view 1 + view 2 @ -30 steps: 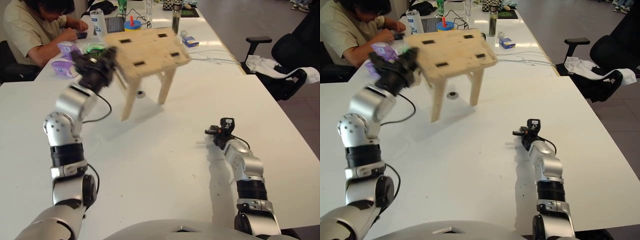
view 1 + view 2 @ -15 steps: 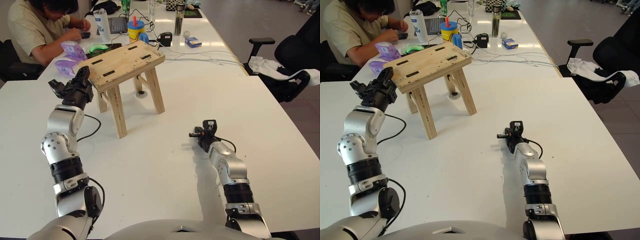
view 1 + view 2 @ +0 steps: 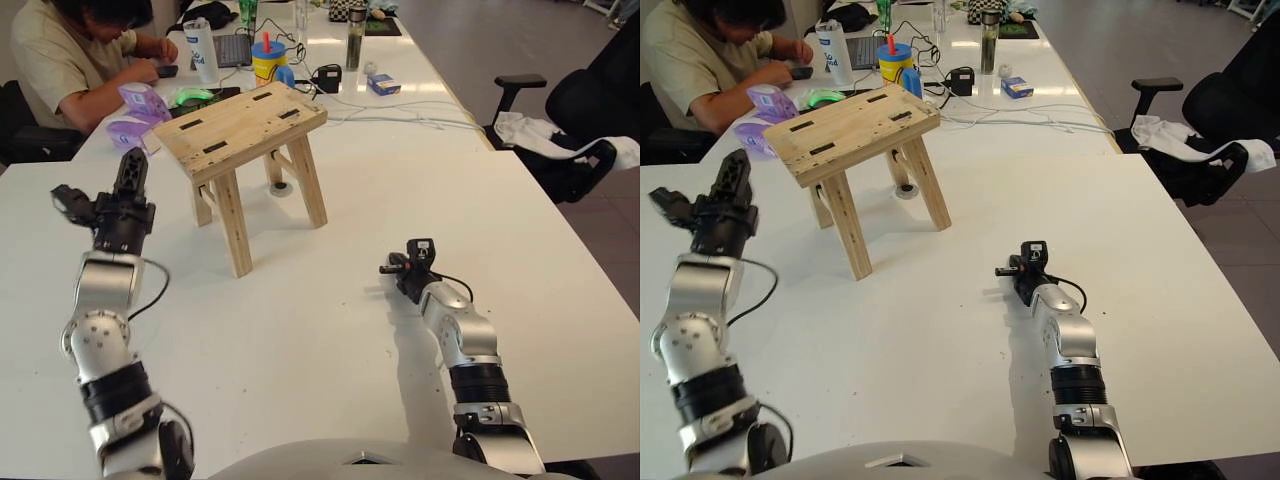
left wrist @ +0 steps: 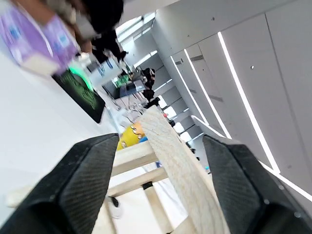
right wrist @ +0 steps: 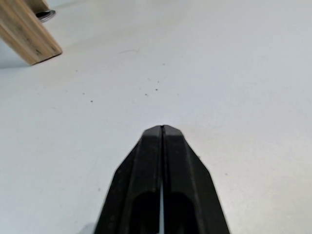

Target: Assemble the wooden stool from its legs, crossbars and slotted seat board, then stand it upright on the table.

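The upright stool [image 3: 245, 125] could be toppled if the left hand [image 3: 98, 182], spread wide at its 9 o'clock, is swung inward; the right hand [image 5: 162, 128] is closed.

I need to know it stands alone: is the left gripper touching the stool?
Apart. The left eye view shows bare table between the open left gripper and the stool.
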You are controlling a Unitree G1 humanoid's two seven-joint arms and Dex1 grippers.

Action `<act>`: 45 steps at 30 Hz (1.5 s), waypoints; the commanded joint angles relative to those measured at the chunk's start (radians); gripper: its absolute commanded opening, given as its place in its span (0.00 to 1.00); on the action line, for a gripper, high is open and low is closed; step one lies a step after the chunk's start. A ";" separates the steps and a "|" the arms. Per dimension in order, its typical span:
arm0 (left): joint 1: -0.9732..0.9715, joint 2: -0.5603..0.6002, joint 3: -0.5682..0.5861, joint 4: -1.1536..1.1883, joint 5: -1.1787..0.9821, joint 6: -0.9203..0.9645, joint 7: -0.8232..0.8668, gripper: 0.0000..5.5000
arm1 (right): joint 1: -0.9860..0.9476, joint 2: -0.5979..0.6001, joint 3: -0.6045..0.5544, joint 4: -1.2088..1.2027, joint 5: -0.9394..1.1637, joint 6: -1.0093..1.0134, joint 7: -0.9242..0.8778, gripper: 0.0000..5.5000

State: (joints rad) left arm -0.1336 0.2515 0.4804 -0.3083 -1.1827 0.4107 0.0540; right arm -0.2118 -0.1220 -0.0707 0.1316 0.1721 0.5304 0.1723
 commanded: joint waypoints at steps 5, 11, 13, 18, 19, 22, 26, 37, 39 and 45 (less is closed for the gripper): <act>0.257 0.202 -0.365 -0.147 0.446 -0.075 -0.480 0.58 | -0.006 -0.025 -0.009 0.071 -0.009 0.000 0.004 0.00; 0.143 0.289 -0.481 0.079 0.626 -0.162 -0.753 0.58 | -0.024 -0.027 -0.001 0.105 -0.009 -0.017 0.015 0.00; 0.020 0.280 -0.541 0.234 0.686 -0.198 -0.853 0.58 | -0.042 -0.027 0.007 0.132 -0.014 -0.026 0.023 0.00; -0.354 0.290 -0.634 0.890 1.027 -0.520 -0.809 0.58 | -0.115 -0.031 0.046 0.184 -0.032 -0.045 0.057 0.00; -0.461 0.316 -0.663 1.054 1.134 -0.577 -0.666 0.58 | -0.123 -0.033 0.057 0.187 -0.039 -0.049 0.060 0.00; -0.678 0.410 -0.801 1.363 1.407 -0.615 -0.294 0.58 | -0.135 -0.027 0.074 0.194 -0.043 -0.051 0.068 0.00; -0.845 0.485 -0.891 1.544 1.552 -0.559 -0.073 0.58 | -0.145 -0.030 0.096 0.195 -0.048 -0.047 0.082 0.00; -0.821 0.352 -0.749 1.635 1.484 -0.692 -0.098 0.58 | -0.158 -0.015 0.097 0.209 -0.051 -0.059 0.078 0.00; -0.754 0.337 -0.677 1.604 1.419 -0.734 -0.089 0.58 | -0.168 -0.013 0.085 0.213 -0.043 -0.076 0.080 0.00; -0.400 0.232 -0.462 1.144 1.168 -0.831 -0.091 0.58 | -0.289 -0.010 0.014 0.195 -0.001 -0.192 0.086 0.00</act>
State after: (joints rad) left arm -0.6245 0.5225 -0.0299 1.0119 0.0448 -0.4373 -0.0319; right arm -0.4187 -0.1317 -0.0324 0.3386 0.1564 0.3716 0.2616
